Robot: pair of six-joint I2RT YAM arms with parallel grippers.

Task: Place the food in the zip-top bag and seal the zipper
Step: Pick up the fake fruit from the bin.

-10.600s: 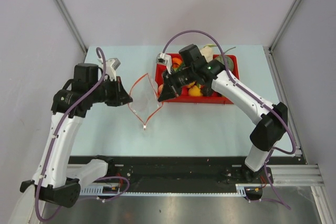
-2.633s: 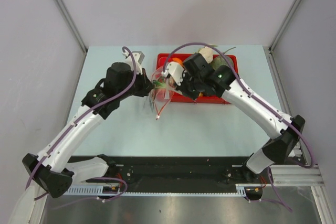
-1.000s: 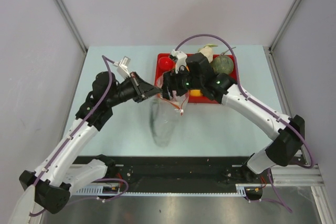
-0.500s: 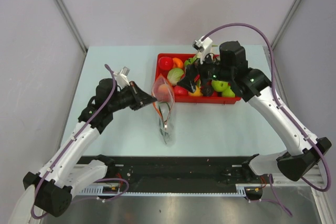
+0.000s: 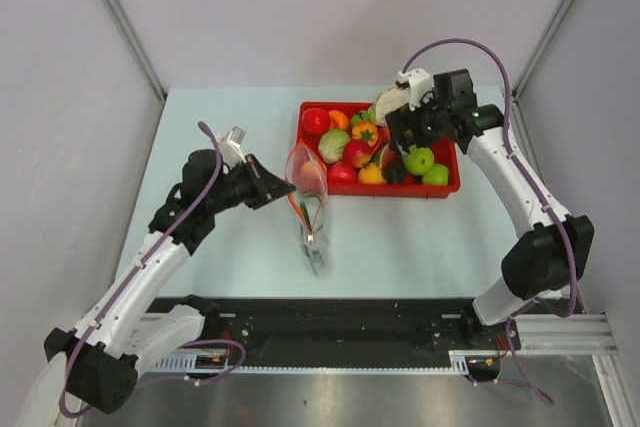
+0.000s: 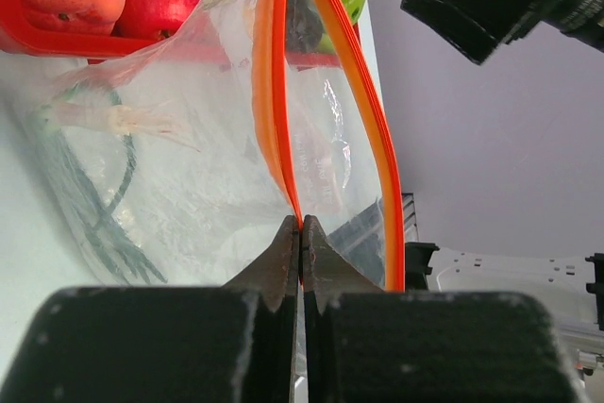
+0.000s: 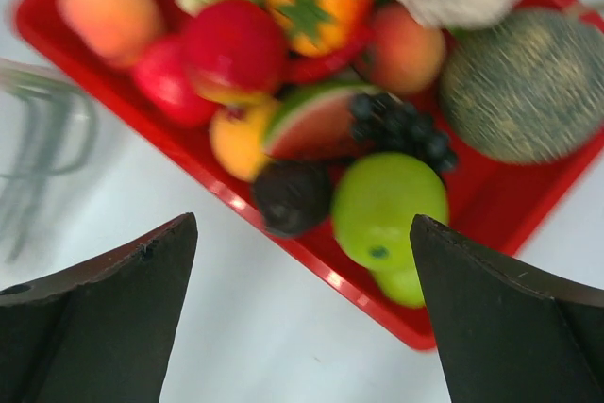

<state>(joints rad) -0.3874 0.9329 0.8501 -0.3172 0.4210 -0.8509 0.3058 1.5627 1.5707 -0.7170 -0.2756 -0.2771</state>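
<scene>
My left fingers (image 6: 294, 250) are clenched on the zipper (image 6: 274, 92) of the zip-top bag (image 5: 308, 182), right at their tips. Right fingers (image 5: 402, 135) spread wide, food (image 7: 387, 200) in the red tray (image 7: 326, 278) just below.

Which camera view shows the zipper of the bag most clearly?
The left wrist view: the zipper is close up, its two strips parted, one pinched in the shut left gripper. The top view shows the zipper only as a thin orange line. The right wrist view does not show it.
</scene>
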